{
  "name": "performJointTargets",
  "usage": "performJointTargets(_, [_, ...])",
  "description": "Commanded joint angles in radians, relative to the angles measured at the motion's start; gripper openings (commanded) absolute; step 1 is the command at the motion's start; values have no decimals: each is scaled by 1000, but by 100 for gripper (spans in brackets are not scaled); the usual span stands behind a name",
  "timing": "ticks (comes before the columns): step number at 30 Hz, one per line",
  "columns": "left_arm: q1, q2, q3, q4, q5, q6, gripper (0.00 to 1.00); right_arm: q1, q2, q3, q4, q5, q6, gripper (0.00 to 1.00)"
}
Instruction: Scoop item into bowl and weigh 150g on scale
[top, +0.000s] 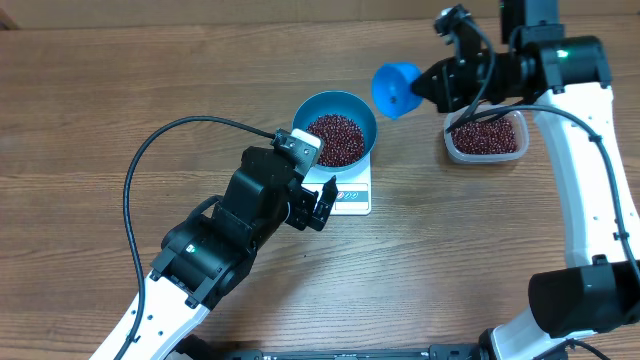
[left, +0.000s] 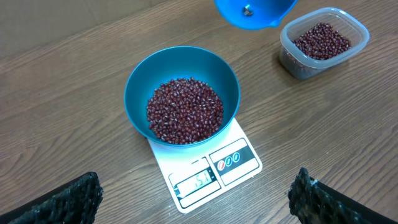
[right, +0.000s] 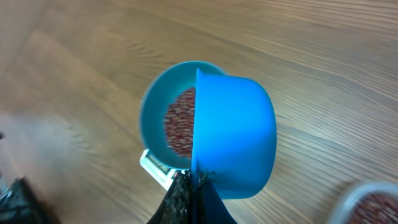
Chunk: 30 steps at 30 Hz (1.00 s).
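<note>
The blue bowl stands on the white scale, holding a heap of dark red-brown beans. The scale's display is lit. My right gripper is shut on the handle of a blue scoop, which hangs tilted on its side in the air, just right of the bowl. My left gripper stands open, high over the near side of the scale, with nothing between its fingers.
A clear plastic container with more beans sits on the wooden table right of the scale, under my right arm. A black cable loops over the table to the left arm.
</note>
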<state>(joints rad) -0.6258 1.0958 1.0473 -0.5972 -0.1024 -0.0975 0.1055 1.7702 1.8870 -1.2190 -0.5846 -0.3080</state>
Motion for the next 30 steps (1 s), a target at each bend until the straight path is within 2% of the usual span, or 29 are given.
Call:
performJointTargets(1, [5,-3,-1,5,-34,20,99,61,-15,31,13,-45,-15,4])
performJointTargets(13, [5,-3,-1,60,-66,23,100,203,41,-9,51,92,-10,4])
performJointTargets(30, [5,-3,-1,123,-65,23,99,216,46,-251,266,95,77,4])
